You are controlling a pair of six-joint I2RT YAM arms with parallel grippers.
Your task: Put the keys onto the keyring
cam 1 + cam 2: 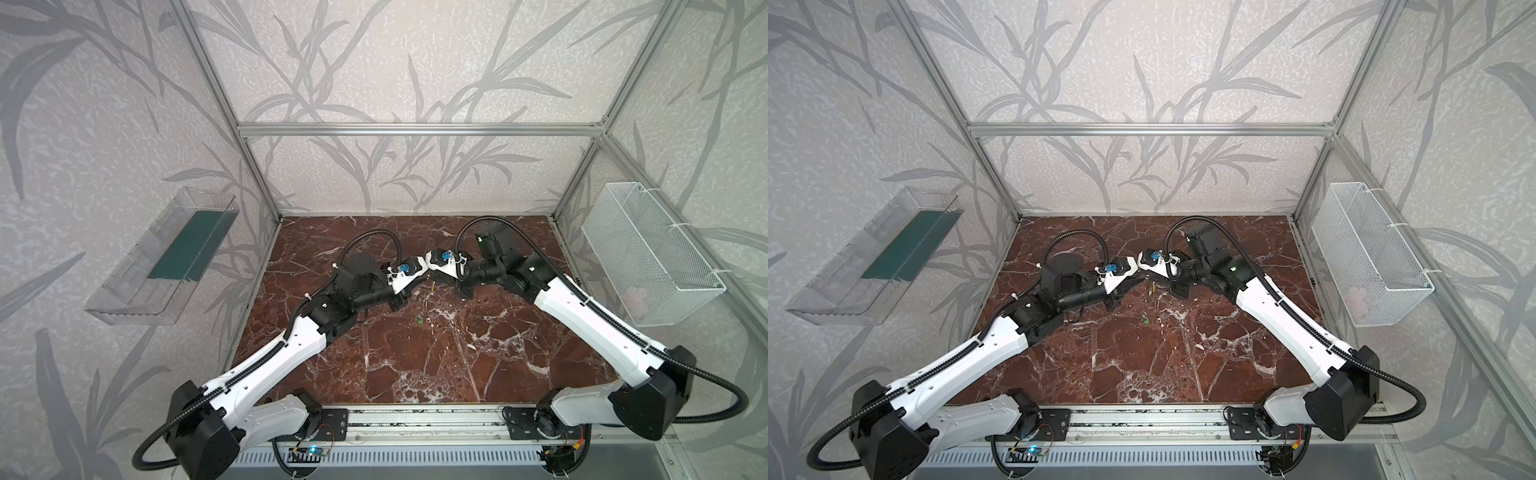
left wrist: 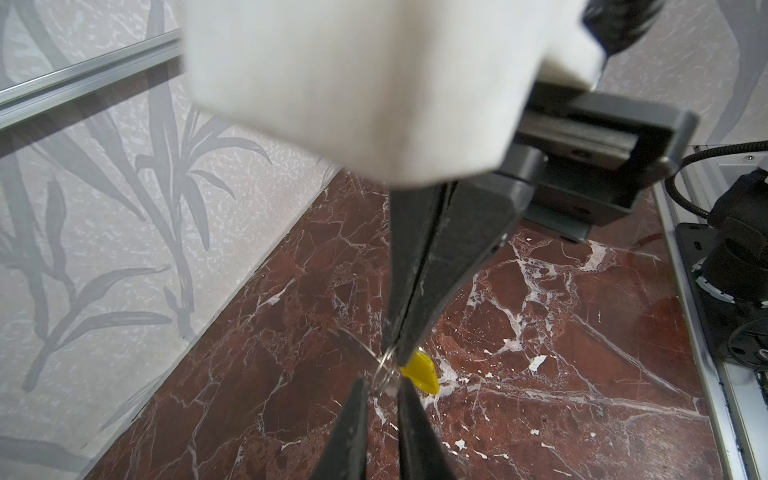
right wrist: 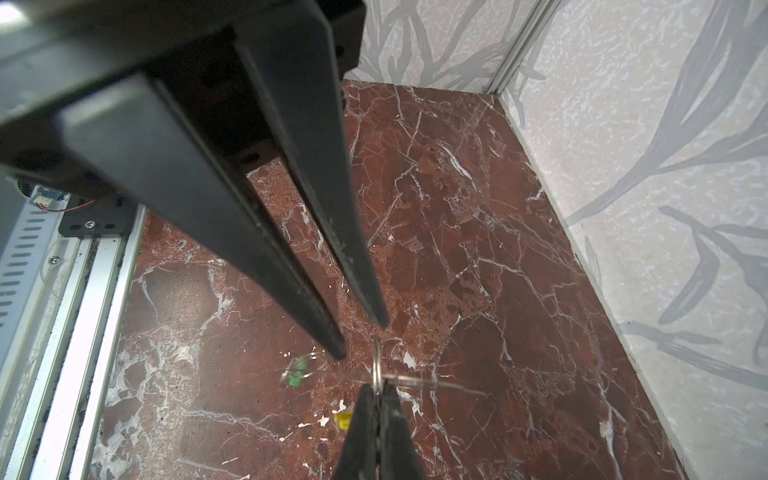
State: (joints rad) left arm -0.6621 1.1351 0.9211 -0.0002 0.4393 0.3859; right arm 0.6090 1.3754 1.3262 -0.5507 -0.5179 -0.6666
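Right wrist view: right gripper (image 3: 376, 390) is pinched closed on a small metal ring (image 3: 377, 361). Left gripper (image 3: 362, 338) is narrowly parted, tips either side of the ring; contact unclear. Yellow key (image 3: 344, 419) sits just beside the ring, green key (image 3: 298, 370) near it on the marble table (image 3: 478, 249). Left wrist view shows only the yellow key. In both top views the ring is too small to make out.

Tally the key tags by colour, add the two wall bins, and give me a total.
Yellow key tag: 1
Green key tag: 1
Clear plastic tray: 1
White wire basket: 1
Total: 4
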